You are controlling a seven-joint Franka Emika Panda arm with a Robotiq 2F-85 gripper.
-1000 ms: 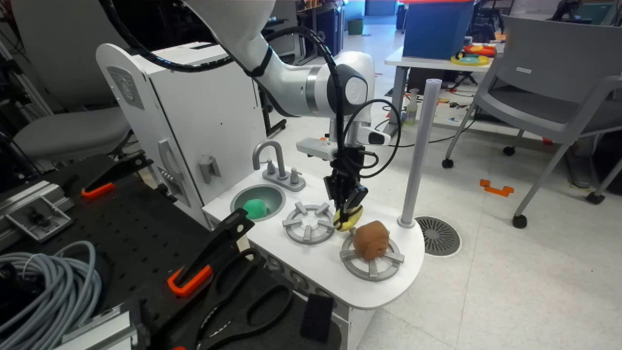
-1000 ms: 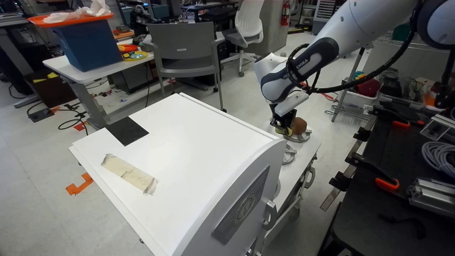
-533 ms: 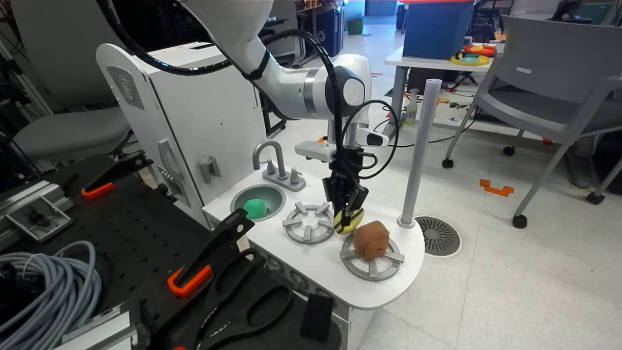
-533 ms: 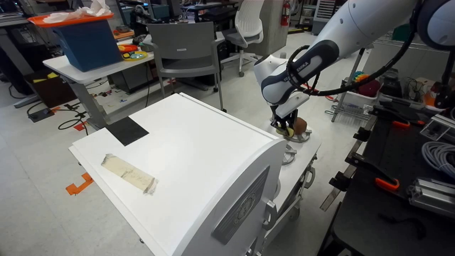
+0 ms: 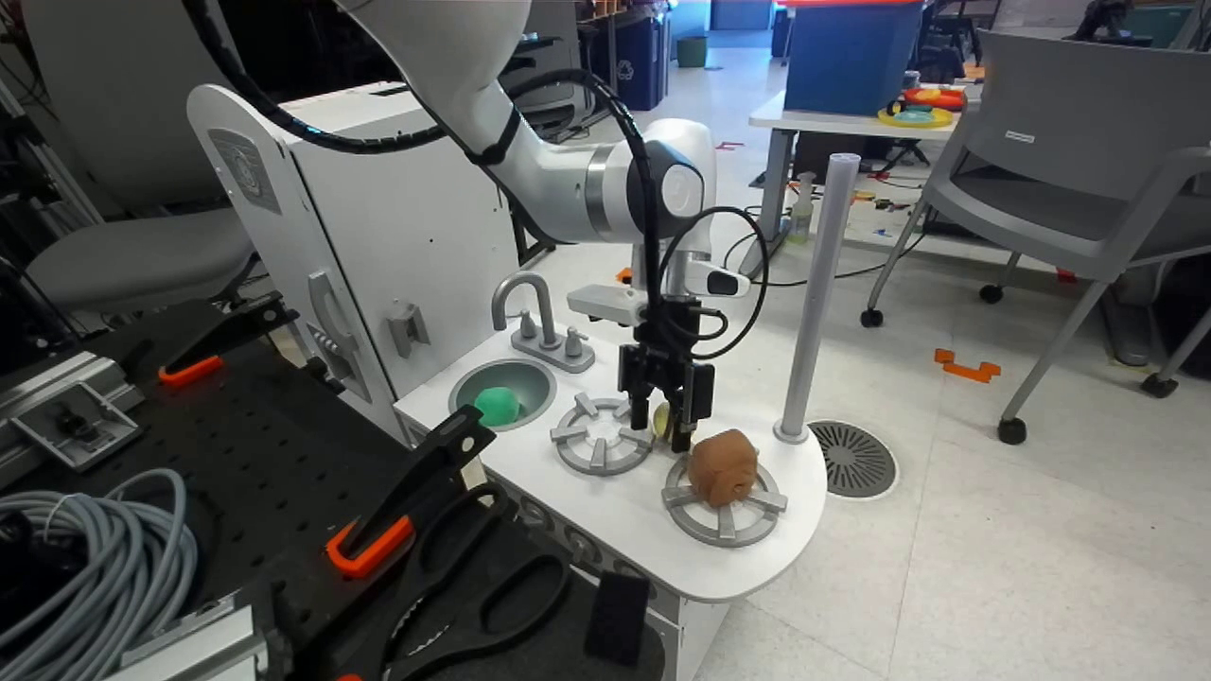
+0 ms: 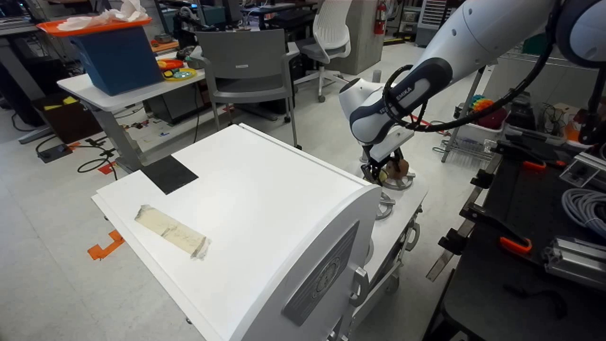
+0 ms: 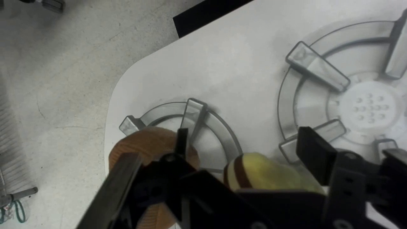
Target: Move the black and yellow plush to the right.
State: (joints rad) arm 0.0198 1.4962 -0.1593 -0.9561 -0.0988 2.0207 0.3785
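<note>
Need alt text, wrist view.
Seen from above, the robot's hand is open, with a dark-banded yellow plush between its jaws. At left, a brown plush, partly hidden by the hand, rests on a gray burner; a second burner shows at right.

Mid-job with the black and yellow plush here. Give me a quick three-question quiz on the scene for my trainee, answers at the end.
1. True or false: the brown plush sits in the sink.
2. How does the gripper stand to the black and yellow plush?
A: shut on it
B: open, with its fingers on either side of it
C: open, away from it over the sink
3. What colour is the rounded thing in the sink?

Key: 1. False; it rests on a burner grate. 2. B. 3. Green.
</note>
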